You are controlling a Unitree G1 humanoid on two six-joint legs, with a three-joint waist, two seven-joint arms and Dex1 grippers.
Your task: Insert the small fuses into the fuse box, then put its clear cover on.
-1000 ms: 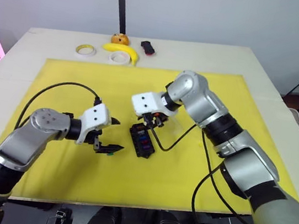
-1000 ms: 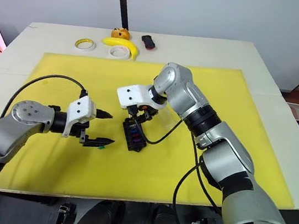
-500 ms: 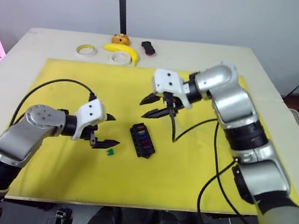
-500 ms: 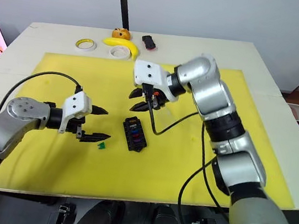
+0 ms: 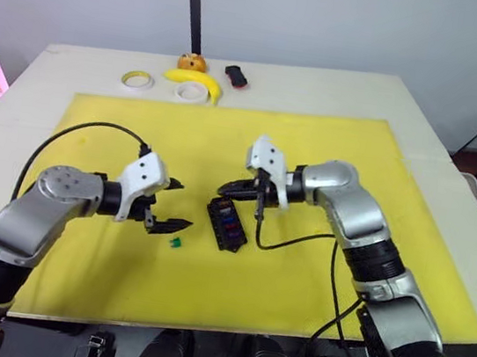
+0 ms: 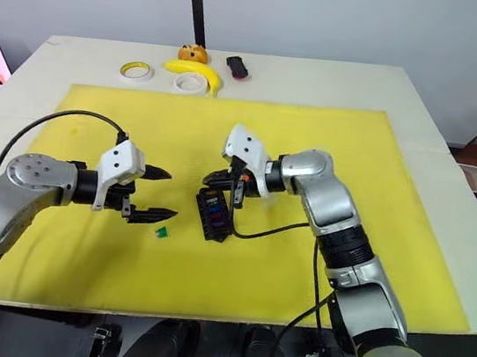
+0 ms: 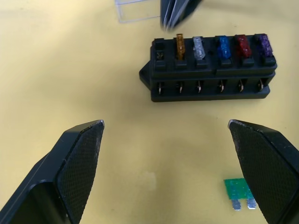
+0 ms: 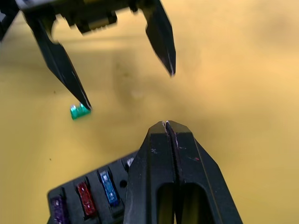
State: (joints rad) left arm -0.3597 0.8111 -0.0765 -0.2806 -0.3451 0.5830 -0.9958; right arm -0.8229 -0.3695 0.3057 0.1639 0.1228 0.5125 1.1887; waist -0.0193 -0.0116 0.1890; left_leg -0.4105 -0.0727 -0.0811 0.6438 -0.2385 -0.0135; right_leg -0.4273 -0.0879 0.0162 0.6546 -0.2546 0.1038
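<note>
The black fuse box (image 5: 226, 224) lies mid-mat with amber, clear, blue, red and purple small fuses (image 7: 219, 45) seated in one row; its end slot (image 7: 160, 55) is empty. A green fuse (image 5: 175, 242) lies loose on the mat beside the box. My left gripper (image 5: 176, 204) is open and holds nothing, its lower fingertip just above the green fuse. My right gripper (image 5: 226, 191) is shut with nothing in it, its tip hovering at the box's far end. The clear cover (image 7: 138, 10) rests on the mat just beyond the box.
The yellow mat (image 5: 332, 147) covers most of the table. At the back stand two tape rolls (image 5: 137, 80), a banana (image 5: 195, 79) and a small black-and-red object (image 5: 235, 75). Black cables (image 5: 301, 236) trail from both wrists across the mat.
The right gripper rose off the fuse box and opened, then came back down to the box's far end and shut. The left gripper drew back slightly from the green fuse.
</note>
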